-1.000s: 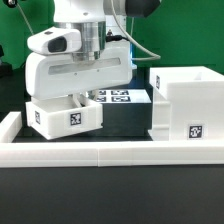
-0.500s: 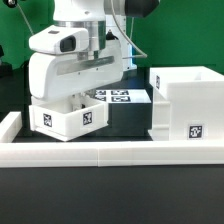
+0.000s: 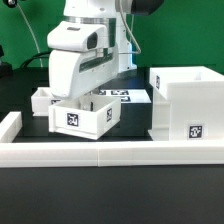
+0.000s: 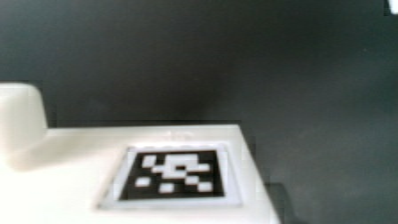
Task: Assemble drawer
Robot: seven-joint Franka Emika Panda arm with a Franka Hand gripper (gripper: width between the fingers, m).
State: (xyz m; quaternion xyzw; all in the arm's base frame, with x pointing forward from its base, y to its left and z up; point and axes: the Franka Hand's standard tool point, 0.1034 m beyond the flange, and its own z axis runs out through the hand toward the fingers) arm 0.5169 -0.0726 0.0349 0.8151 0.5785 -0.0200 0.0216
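- The small white plastic tagged tray [image 3: 83, 118] sat tilted at the exterior view's lower centre-left, apart from the tall white boxy casing [image 3: 185, 100] at its right.
- The jaws were nearly closed, holding the tray.
- Better to level the tray first, then square it to the casing.

The gripper [image 3: 86, 98] holds the small tray [image 3: 85, 120], fingertips lost behind its wall. The tray is tilted with its tag facing out, just behind the long white rail, toward the exterior view's left. Just behind it sits another white boxy part [image 3: 42, 98]. The tall casing [image 3: 190, 95] stands open-topped behind the rail at the exterior view's right. The marker board [image 3: 122, 97] lies mid-table, and the long white rail [image 3: 120, 152] runs across the table.
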